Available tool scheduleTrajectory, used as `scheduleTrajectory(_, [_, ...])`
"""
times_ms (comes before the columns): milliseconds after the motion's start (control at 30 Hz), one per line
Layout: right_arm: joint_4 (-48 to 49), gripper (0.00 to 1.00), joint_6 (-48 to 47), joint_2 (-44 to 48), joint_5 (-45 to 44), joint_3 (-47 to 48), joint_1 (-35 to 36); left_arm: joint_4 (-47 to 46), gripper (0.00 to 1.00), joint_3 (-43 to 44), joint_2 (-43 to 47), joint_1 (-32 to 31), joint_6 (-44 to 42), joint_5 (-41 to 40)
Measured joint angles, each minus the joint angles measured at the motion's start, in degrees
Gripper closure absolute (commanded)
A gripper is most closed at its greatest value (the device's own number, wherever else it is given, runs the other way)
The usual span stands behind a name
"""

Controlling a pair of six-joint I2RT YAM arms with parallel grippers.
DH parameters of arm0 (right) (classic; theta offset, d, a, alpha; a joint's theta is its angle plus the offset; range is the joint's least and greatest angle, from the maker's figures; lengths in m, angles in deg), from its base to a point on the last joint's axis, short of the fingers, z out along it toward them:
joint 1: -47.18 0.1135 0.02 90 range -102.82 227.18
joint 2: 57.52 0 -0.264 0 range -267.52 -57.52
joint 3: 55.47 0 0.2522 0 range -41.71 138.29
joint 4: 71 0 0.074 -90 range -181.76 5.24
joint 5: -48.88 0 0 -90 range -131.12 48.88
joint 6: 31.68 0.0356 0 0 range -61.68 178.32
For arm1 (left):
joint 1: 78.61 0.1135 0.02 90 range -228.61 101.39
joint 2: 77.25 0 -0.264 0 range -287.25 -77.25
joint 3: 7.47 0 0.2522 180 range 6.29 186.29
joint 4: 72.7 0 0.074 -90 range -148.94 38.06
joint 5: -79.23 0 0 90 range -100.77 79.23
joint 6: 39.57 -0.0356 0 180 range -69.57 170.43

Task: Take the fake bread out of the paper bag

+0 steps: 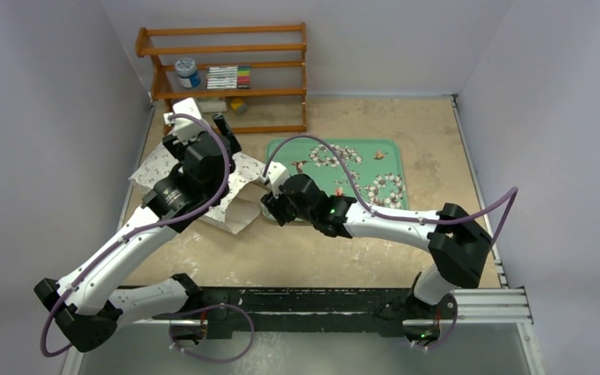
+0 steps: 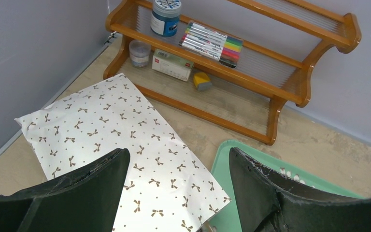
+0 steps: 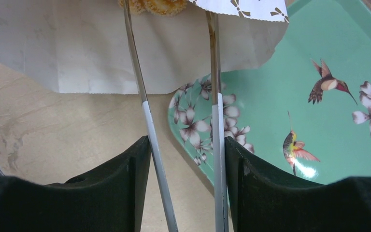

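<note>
Tan tabletop (image 1: 320, 258): paper bag (image 2: 121, 130) flat, mouth toward green tray (image 3: 290, 82); fake bread (image 3: 152, 6) just inside; right gripper (image 3: 187, 145) clasping tongs (image 3: 216, 125), apparently for extraction; left gripper (image 2: 178, 154) wide, empty, above bag.

Tan table (image 1: 437, 133), paper bag (image 2: 111, 130), green tray (image 1: 394, 148), wooden rack (image 1: 281, 91)

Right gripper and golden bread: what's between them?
Two thin metal rods run from the right gripper across the paper bag to the bread, seen in the right wrist view.
</note>
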Motion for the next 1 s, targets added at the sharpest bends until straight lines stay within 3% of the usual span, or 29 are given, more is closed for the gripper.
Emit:
scheduleTrajectory(533, [1.9, 0.44, -4.9, -7.2, -0.8, 1.2, 0.0, 0.0, 0.24, 0.0, 0.0, 1.6, 0.0, 1.4])
scheduleTrajectory(1000, [4.8, 0.44, -7.3, -7.3, -2.1, 2.2, -0.2, 0.0, 0.24, 0.0, 0.4, 2.1, 0.0, 1.7])
